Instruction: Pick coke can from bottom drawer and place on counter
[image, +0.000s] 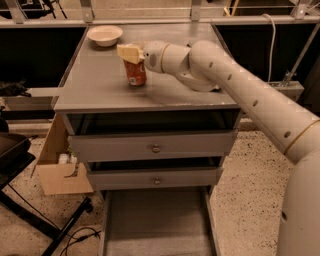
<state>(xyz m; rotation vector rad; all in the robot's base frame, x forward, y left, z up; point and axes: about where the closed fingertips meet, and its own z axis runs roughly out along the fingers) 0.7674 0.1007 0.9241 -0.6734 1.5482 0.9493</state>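
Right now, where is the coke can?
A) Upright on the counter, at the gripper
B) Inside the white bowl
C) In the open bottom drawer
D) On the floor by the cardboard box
A: the coke can stands upright on the counter with the gripper at its top, nearer the camera than the bowl; the bottom drawer is open with no can in it.

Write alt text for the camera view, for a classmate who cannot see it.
A white robot arm reaches across a grey counter, its gripper at the top of a red coke can standing upright on it. A pale bowl sits near the counter's far corner, and the bottom drawer below is pulled out.
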